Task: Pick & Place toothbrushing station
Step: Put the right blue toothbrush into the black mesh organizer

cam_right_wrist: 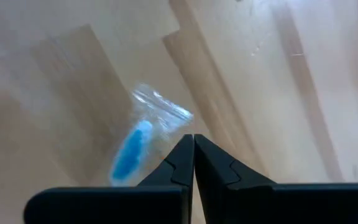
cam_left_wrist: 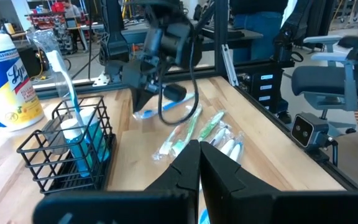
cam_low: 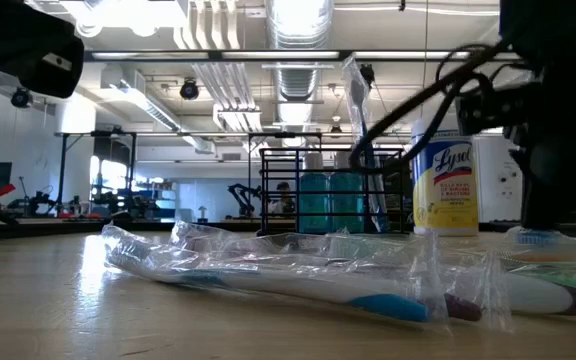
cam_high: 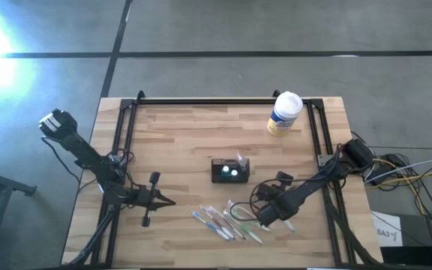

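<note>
The toothbrushing station point(cam_high: 229, 171) is a small black wire holder standing at the table's middle. One wrapped toothbrush point(cam_left_wrist: 59, 74) stands upright in it. It also shows in the left wrist view point(cam_left_wrist: 39, 158). Several wrapped toothbrushes point(cam_high: 223, 223) lie on the table near its front edge. My right gripper point(cam_right_wrist: 193, 138) is over their right end, shut and empty, above a blue-headed wrapped toothbrush point(cam_right_wrist: 131, 152). My left gripper point(cam_left_wrist: 199, 149) is shut and empty, left of the pile point(cam_high: 169, 200). My right gripper has the clear wrapper's end point(cam_right_wrist: 178, 121) beside the brush's blue head near its shut fingertips. The fingers slant down from the table's right side. The brush point(cam_left_wrist: 166, 107) lies low under the gripper; I cannot tell whether it is clear of the table.
A white-and-yellow round canister point(cam_high: 283, 114) stands at the table's far right. A black frame point(cam_high: 216, 101) runs along the far edge and down both sides. Bare wood lies between the holder and the far edge.
</note>
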Robot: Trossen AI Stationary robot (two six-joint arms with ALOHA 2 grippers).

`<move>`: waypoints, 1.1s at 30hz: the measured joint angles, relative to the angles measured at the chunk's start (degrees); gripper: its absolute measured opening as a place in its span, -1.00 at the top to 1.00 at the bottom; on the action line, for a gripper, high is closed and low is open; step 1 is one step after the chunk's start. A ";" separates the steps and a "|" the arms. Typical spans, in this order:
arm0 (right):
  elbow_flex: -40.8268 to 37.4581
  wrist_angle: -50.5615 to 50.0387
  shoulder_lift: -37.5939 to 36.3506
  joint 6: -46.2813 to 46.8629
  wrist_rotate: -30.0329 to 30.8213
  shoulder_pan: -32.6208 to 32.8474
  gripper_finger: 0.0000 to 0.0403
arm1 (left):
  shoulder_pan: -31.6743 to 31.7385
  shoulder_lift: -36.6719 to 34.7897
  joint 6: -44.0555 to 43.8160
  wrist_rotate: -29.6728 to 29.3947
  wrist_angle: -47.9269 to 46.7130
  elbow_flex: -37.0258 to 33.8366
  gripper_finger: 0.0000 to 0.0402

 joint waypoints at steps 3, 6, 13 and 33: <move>3.68 -2.33 -0.93 0.57 -1.54 0.11 0.96 | 0.00 0.00 -0.09 0.00 -0.03 0.00 0.94; 6.85 -3.18 -3.10 0.45 -3.21 0.11 0.96 | 0.00 0.02 -0.40 0.02 -0.02 0.00 0.94; 7.61 2.02 -9.29 -0.57 -11.12 0.18 0.84 | -0.01 0.01 -1.67 0.61 -0.04 0.00 0.94; -11.71 16.74 -11.83 13.59 -18.56 0.27 -0.06 | -0.02 0.01 -1.73 1.49 -0.48 0.00 0.94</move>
